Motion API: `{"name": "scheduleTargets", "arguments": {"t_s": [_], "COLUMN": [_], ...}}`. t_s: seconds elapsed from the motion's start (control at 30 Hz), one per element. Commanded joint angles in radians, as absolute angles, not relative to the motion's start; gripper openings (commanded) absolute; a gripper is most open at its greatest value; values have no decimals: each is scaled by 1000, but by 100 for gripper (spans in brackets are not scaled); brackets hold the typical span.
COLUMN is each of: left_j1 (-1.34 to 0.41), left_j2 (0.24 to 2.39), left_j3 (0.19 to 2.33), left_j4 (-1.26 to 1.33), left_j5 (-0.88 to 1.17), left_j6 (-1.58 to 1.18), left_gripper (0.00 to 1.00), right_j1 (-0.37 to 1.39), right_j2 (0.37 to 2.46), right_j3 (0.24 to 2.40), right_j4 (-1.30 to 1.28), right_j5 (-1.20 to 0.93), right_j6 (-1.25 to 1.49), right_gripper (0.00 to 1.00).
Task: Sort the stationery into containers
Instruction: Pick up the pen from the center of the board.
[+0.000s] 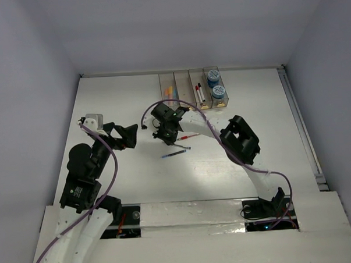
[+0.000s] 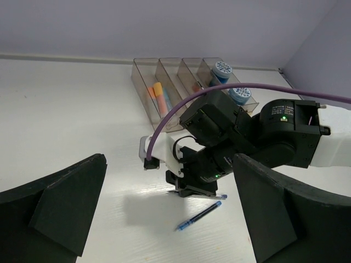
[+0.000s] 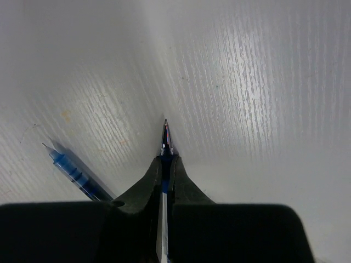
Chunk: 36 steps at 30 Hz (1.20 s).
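Note:
My right gripper [image 3: 166,160] is shut on a thin blue pen [image 3: 165,137], held low over the table with its tip pointing ahead. In the top view this gripper [image 1: 166,136] is at the table's middle, and the held pen's tail [image 1: 184,147] sticks out to the right. A second blue pen [image 1: 175,154] lies loose just in front of it and also shows in the left wrist view [image 2: 200,215]. A red pen [image 1: 190,136] lies beside the arm. The four joined bins [image 1: 182,79] stand at the back. My left gripper [image 1: 129,136] is open and empty, to the left.
The leftmost bin holds pink, orange and blue sticks [image 1: 169,95]. The third holds markers [image 1: 200,92]. The fourth holds two blue-white rolls [image 1: 214,78]. A purple cable [image 2: 164,123] arcs over the right wrist. White walls enclose the table.

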<state>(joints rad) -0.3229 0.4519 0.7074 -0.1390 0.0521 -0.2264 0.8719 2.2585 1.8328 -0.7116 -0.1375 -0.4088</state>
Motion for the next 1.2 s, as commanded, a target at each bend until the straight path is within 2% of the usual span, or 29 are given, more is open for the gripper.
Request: {"name": "scheduleTargets", "arguments": {"t_s": [0.0, 0.17, 0.4, 0.5, 0.63, 0.83, 1.0, 1.17], "left_j1": [-316, -316, -316, -316, -316, -307, -298, -298], "left_j2": [463, 498, 548, 564, 604, 667, 689, 726], "left_j3": [716, 712, 700, 690, 687, 693, 690, 690], "left_j4": [-84, -72, -26, -8, -6, -6, 17, 29], "left_j5": [74, 130, 291, 351, 382, 414, 425, 462], "left_j6": [-232, -248, -285, -296, -302, -310, -307, -308], "left_gripper": [99, 99, 99, 92, 81, 80, 79, 75], "right_j1": [881, 881, 871, 871, 871, 871, 881, 900], "right_j2": [2286, 2224, 2014, 1901, 1748, 1585, 1552, 1562], "right_j3": [1850, 1833, 1744, 1652, 1516, 1260, 1131, 1092], "right_j4": [-646, -543, -304, -122, 59, 411, 647, 747], "right_j5": [-114, -42, 29, 106, 48, -51, -6, -35], "right_j6": [-429, -437, -339, -203, 77, 417, 543, 609], "right_gripper": [0, 0, 0, 0, 0, 0, 0, 0]}}
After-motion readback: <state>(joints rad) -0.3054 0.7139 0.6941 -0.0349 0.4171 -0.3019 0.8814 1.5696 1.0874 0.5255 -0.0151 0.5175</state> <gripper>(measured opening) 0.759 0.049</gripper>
